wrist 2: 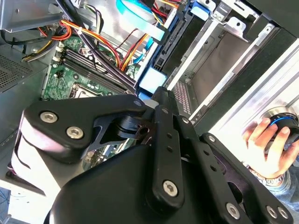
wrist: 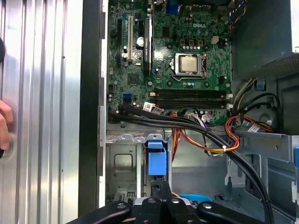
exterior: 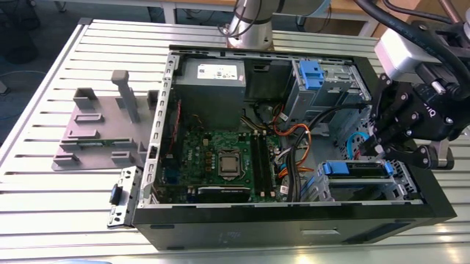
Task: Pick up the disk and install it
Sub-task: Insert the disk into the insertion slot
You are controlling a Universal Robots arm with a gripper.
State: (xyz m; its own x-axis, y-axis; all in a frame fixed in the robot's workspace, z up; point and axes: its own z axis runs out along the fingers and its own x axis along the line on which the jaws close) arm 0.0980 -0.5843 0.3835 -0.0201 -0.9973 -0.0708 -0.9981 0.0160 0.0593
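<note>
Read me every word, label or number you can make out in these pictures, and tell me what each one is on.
No text can be quoted reliably.
White sticker on the grey metal box: print too small to read.
Motherboard: white markings too small to read.
Cable tags: blurred.

My gripper hangs over the drive cage; black cables and orange wires crowd beside it, while the motherboard lies open.
</note>
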